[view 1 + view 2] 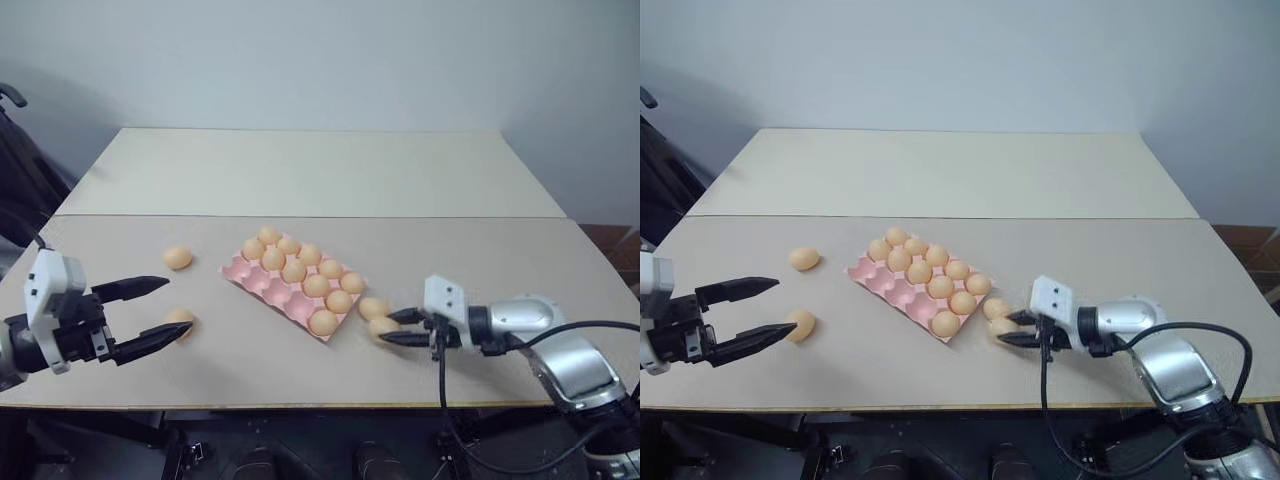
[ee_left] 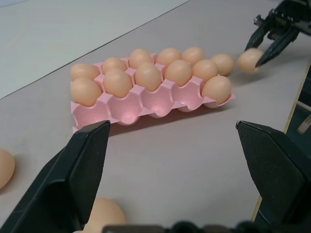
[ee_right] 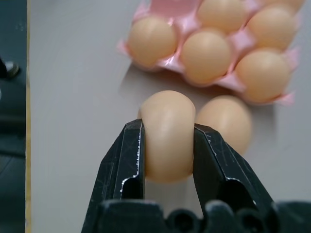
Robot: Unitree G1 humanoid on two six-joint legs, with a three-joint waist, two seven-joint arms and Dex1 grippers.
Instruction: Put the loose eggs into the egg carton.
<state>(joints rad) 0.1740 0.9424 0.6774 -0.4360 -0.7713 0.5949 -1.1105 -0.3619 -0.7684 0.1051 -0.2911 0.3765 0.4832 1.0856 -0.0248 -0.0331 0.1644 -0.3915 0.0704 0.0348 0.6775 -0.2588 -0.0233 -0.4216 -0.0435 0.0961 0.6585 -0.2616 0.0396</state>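
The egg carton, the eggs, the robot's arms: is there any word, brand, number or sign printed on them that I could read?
None: no readable text anywhere.
The egg carton: plain pink, no label.
The loose eggs, such as the one held in the right gripper: no stamps.
The left gripper and the table: no markings to be made out.

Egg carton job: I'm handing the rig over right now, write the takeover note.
Right gripper: jaws shut on a light orange-tan egg on the table beside the carton's right end; a second loose egg lies next to it.
Left gripper: jaws open, holding nothing, with one loose egg at its lower finger and another farther back.
Pink moulded egg carton: eleven eggs in, four cups of the near row empty.
Left: place the gripped egg, then fill the other cups; four eggs are loose, so each has a cup.
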